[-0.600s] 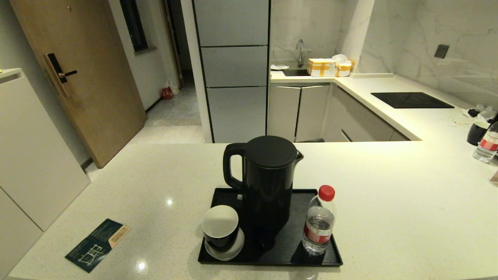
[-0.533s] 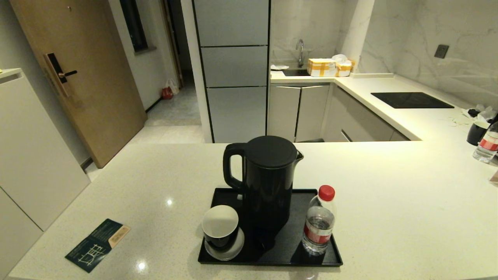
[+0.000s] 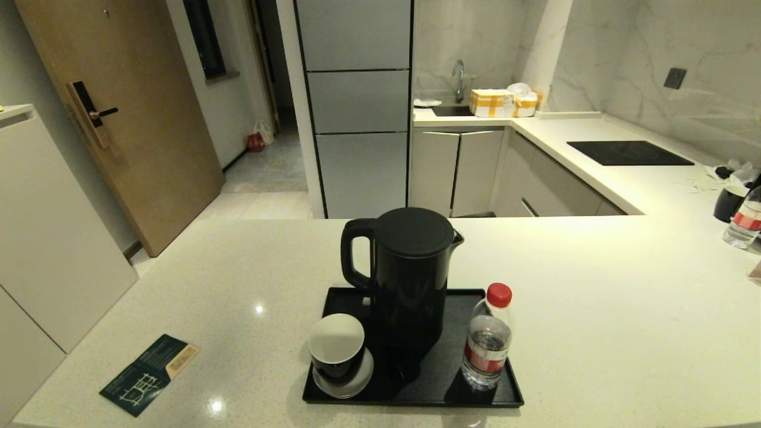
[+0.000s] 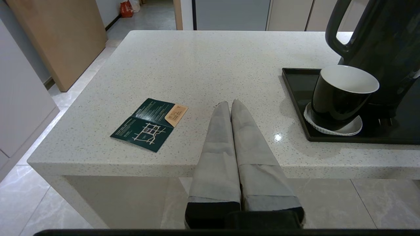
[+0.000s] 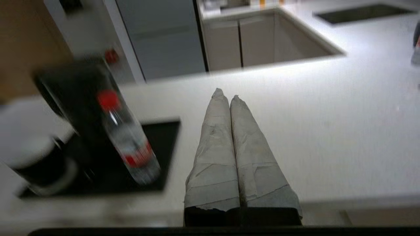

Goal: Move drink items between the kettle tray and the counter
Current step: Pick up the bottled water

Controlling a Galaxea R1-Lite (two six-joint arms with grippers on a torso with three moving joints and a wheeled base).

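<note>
pale speckled counter (image 3: 594, 309) fills our view, kitchen cabinets and a hob behind. near its front edge we note the kettle tray (image 3: 511, 397), flat and black. on it: the kettle (image 3: 410, 279) upright at the middle, handle toward the robot's left; the cup (image 3: 336, 348), white inside, on a white saucer (image 3: 362, 380) at the tray's front left corner; the bottle (image 3: 489, 339), red-capped, upright at the front right. a dark green leaflet (image 3: 148, 373) lies on the counter well to the left. left gripper (image 4: 231, 104) hangs at the counter's front edge between leaflet and tray, fingers pressed together, holding nothing. right gripper (image 5: 225, 94) sits beside the tray's right side, fingers likewise pressed together, empty.
</note>
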